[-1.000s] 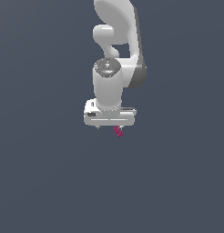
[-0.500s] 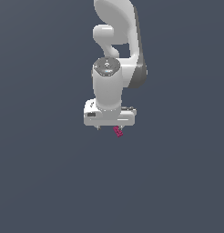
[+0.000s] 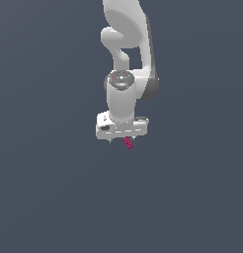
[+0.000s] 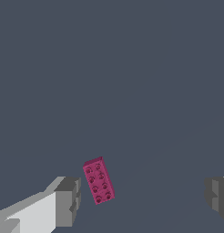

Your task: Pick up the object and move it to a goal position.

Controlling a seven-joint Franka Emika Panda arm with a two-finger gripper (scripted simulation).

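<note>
Arm lowered, gripper [image 4: 141,195] wide, clear of object [image 4: 99,180]

Between the two grey pads of my white tool [image 4: 143,195] lies a small magenta-pink studded rectangular brick [image 4: 99,180] on the plain dark grey desk [image 4: 132,82]. The brick sits just beside one pad [image 4: 68,200], a narrow gap showing between them, and well apart from the other pad [image 4: 217,196]. My jaws stand wide. The brick lies flat, studs facing my camera, long side slightly skewed to the pads.
</note>
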